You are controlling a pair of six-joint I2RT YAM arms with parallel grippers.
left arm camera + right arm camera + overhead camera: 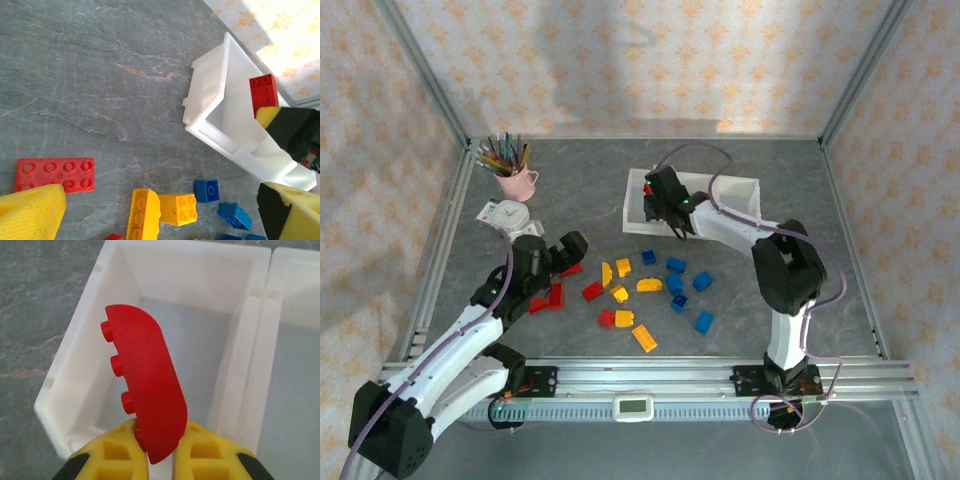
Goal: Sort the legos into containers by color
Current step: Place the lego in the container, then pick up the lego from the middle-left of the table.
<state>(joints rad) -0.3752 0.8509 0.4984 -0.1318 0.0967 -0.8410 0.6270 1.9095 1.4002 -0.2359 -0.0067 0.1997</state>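
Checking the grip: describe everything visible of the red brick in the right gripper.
The red brick is smooth plastic, one side curved, round studs along its left edge. It stands on end, its lower tip pinched between the right gripper's yellow fingers, above the left end bin of the white tray, touching nothing else.

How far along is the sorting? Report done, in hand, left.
Done: nothing visible; the end bin looks empty. In hand: right fingers pinch a red brick above it. To do: red, yellow and blue bricks on the table; left fingers open above them.
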